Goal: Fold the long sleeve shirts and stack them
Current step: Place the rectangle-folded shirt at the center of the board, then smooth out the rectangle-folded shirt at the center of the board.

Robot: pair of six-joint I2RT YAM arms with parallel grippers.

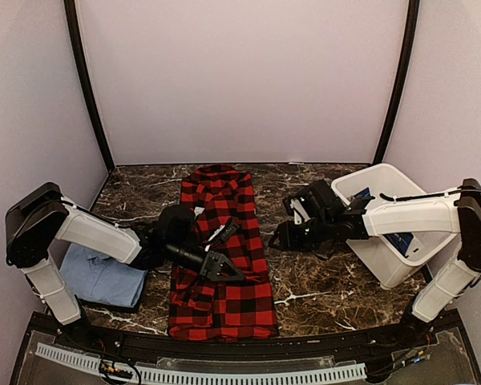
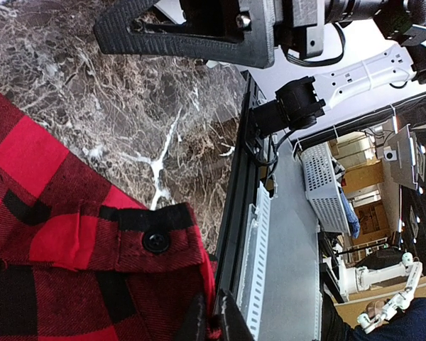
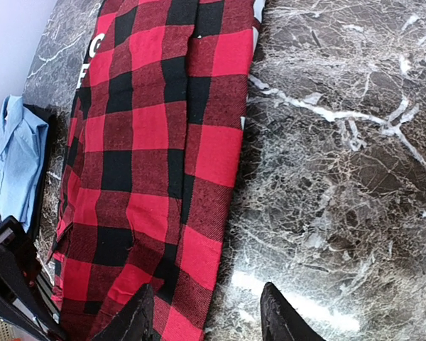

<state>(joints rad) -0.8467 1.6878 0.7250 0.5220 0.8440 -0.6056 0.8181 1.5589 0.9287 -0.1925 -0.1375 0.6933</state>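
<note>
The red-and-black checked flannel (image 1: 224, 257) lies lengthwise on the table's middle, folded narrow, collar at the far end. My left gripper (image 1: 224, 269) is over its near half, shut on a sleeve edge of the flannel (image 2: 92, 241) beside a cuff with a black button (image 2: 156, 241); its fingertips (image 2: 213, 323) pinch the red cloth. My right gripper (image 1: 276, 239) is open and empty, raised just right of the flannel's right edge (image 3: 199, 142); its fingers (image 3: 138, 316) are not yet around that edge. The light blue shirt (image 1: 100, 277) lies folded at the left. The dark blue shirt (image 1: 401, 241) is in the bin.
A white bin (image 1: 389, 269) stands on the table's right side, close behind the right arm. The light blue shirt (image 3: 14, 163) rests on a dark board at the left edge. A black rail (image 2: 234, 234) runs along the table's near edge. Marble tabletop (image 1: 313, 281) shows right of the flannel.
</note>
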